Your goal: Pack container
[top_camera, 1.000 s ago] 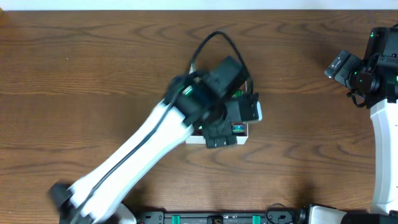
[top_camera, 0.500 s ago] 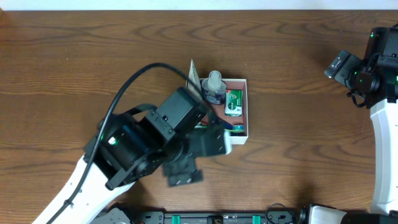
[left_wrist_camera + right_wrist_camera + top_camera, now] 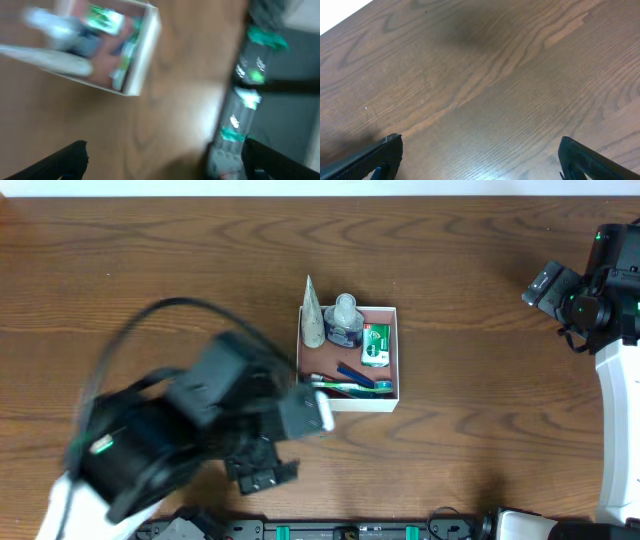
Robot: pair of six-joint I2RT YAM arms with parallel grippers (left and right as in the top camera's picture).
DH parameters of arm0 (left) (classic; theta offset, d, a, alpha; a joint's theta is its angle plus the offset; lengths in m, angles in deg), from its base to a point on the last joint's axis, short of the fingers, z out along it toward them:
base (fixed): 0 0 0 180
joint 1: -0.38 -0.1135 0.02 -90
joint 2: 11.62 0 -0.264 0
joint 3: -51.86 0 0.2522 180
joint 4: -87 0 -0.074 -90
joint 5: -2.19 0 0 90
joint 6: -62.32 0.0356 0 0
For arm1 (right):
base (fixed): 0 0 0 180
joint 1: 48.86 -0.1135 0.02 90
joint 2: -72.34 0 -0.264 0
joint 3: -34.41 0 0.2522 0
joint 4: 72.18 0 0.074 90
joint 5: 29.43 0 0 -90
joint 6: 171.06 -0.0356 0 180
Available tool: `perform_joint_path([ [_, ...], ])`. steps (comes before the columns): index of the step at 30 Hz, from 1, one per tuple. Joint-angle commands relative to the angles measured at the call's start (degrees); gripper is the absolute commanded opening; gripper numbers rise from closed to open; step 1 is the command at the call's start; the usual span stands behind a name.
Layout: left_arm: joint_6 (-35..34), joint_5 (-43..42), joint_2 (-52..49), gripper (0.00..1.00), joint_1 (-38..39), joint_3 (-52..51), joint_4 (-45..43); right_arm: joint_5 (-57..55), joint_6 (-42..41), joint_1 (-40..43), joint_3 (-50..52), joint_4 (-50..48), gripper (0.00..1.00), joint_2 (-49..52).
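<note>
The container (image 3: 360,402), a white-walled box with a reddish-brown bottom, sits at mid-table. It holds a white tube (image 3: 312,315), a small bottle (image 3: 345,320), a green box (image 3: 376,343) and a toothbrush (image 3: 350,386). My left gripper (image 3: 262,470) is blurred, down-left of the container and apart from it, open and empty. In the left wrist view the container (image 3: 142,60) shows blurred at upper left, above the spread fingers of the left gripper (image 3: 162,160). My right gripper (image 3: 545,285) is at the far right, open and empty over bare wood (image 3: 480,155).
The black arm-base rail with green parts (image 3: 260,75) runs along the table's front edge, close to my left gripper. The white right arm (image 3: 615,410) stands at the right edge.
My left arm has pulled away from over the container toward the front left, uncovering the box and its contents. The right arm has not moved.
</note>
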Motion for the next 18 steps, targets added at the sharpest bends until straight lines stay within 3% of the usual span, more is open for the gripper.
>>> perform_joint_path([
  [1, -1.09, -4.07, 6.49, 0.98, -7.41, -4.68, -5.16, -0.98, 0.57, 0.28, -0.11, 0.00, 0.99, 0.00],
  [11, -1.07, -7.82, 28.52, 0.98, -26.18, -32.02, -33.44, -0.98, 0.57, 0.28, -0.11, 0.00, 0.99, 0.00],
  [18, -1.36, -8.90, 43.17, 0.98, -29.99, -51.43, -50.21, -0.98, 0.57, 0.28, -0.11, 0.00, 0.99, 0.00],
])
